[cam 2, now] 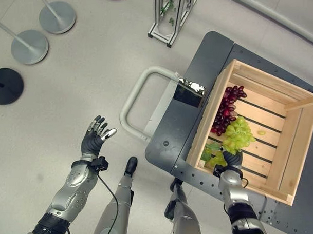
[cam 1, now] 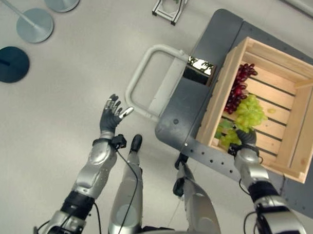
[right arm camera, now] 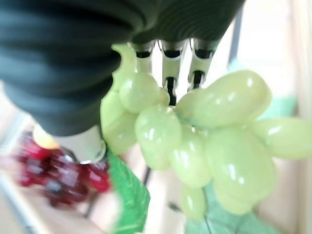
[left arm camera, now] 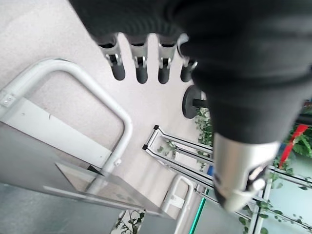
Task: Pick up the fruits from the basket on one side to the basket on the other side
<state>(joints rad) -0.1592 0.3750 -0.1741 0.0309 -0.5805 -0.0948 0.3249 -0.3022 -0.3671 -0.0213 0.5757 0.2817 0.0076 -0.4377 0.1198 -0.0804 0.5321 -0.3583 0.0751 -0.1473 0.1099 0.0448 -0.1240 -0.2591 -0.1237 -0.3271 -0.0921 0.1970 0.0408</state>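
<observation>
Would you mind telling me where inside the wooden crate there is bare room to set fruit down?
The far-right part of the crate is bare slats, apart from one loose grape. The side nearest the cart handle is crowded: red grapes, green grapes and leaves lie there, with the right hand on the green bunch.

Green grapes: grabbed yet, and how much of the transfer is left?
Nothing looks moved yet. The right hand is closed on the green grapes inside the wooden crate. The red grapes still lie there. The left hand hangs open over the floor.
</observation>
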